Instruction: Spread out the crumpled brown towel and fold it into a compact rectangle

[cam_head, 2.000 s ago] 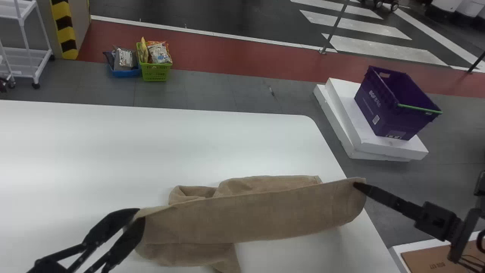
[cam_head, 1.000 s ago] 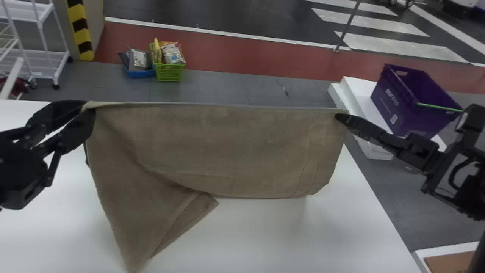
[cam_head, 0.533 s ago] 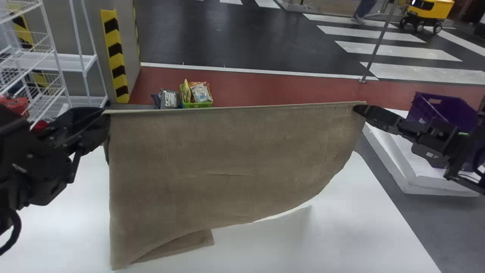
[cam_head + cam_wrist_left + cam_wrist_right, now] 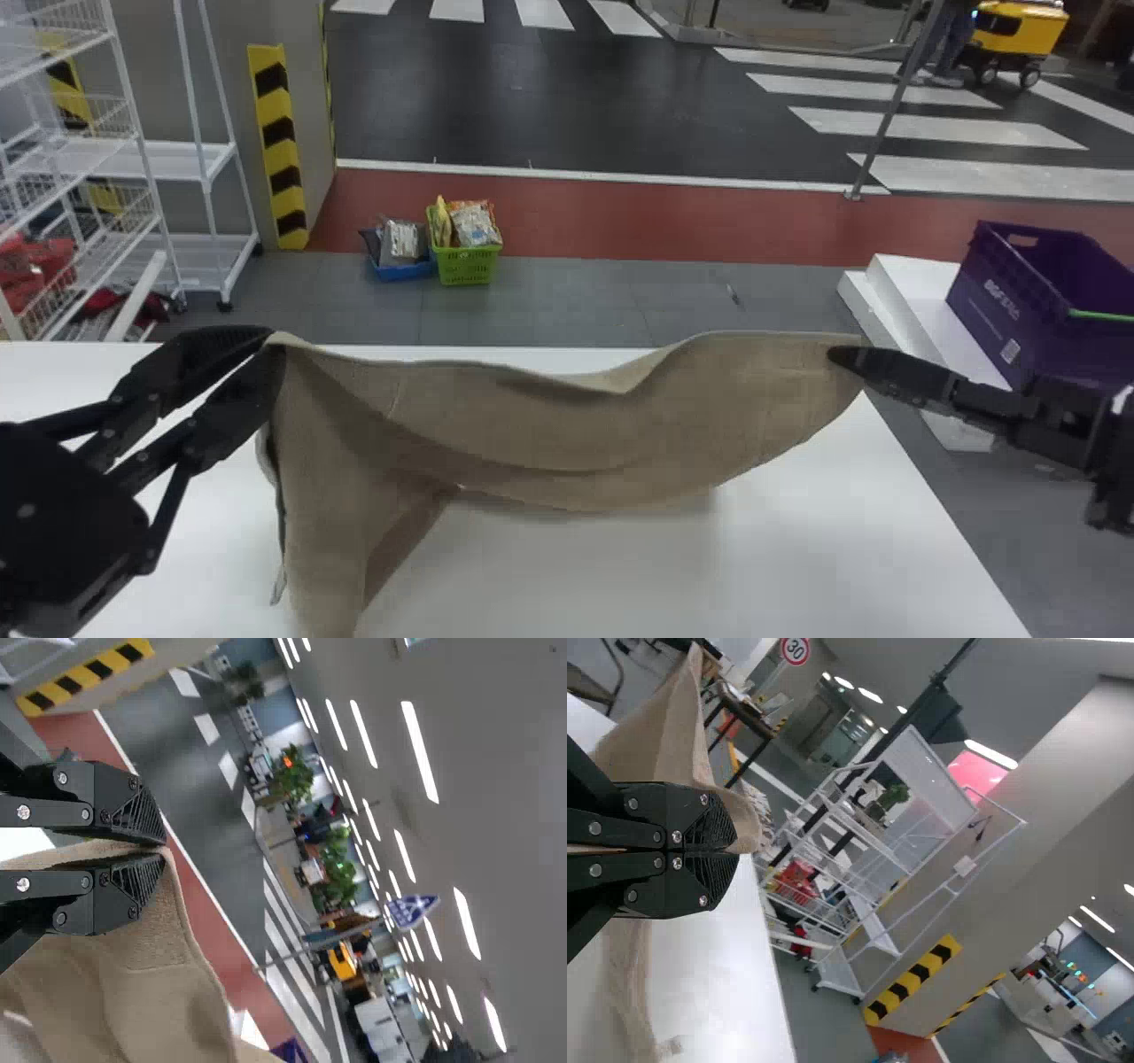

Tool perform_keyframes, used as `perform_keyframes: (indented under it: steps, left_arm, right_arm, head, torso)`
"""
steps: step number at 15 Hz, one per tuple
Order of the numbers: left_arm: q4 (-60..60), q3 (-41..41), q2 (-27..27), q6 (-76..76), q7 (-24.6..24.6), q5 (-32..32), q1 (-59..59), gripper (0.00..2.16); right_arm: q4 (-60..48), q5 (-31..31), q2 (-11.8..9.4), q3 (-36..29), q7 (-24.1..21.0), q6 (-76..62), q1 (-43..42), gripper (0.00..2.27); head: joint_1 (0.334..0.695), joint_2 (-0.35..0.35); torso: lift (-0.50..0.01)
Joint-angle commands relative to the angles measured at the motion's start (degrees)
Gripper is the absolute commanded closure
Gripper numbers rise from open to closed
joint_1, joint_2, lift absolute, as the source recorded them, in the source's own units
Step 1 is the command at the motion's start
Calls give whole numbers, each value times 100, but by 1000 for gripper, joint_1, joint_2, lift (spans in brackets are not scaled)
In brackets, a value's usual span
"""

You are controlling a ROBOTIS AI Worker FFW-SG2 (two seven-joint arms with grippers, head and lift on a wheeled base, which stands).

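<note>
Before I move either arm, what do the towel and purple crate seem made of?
Towel: matte cloth, possibly cotton or microfibre; it sags in soft curves and looks finely textured up close. Purple crate: probably rigid moulded plastic, fairly dull, going by its straight walls and cut-out handle.

And the brown towel (image 4: 549,434) runs off the head view's bottom edge — its lower tip lost! Purple crate (image 4: 1001,310), sliced by the right edge; worktop (image 4: 797,549), cut off left and bottom — and white rack (image 4: 89,158) chopped at left!
</note>
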Motion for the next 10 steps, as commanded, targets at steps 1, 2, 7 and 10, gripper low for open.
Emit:
perform_keyframes:
  steps: [1, 2, 7, 10]
  left_arm:
    - [48, 5, -15, -729, -142, 102, 517, 991]
    - [118, 40, -15, -729, -301, 234, 649, 991]
    - [874, 84, -15, -1502, -476, 357, 790, 991]
    - [970, 66, -15, -1625, -441, 365, 790, 974]
  right_arm:
    - [-213, 41, -29, -141, 65, -538, 785, 1261]
    - [-204, 111, -99, -273, 65, -731, 1014, 1261]
    - [-151, 656, -161, -316, 65, -1926, 1823, 1261]
    - [367, 648, -416, -1011, 65, -1223, 996, 1261]
  head:
    - [672, -234]
    - [695, -250]
    - [695, -350]
    - [695, -350]
  torso:
    - [-127]
    - [-127]
    - [-127]
    - [-127]
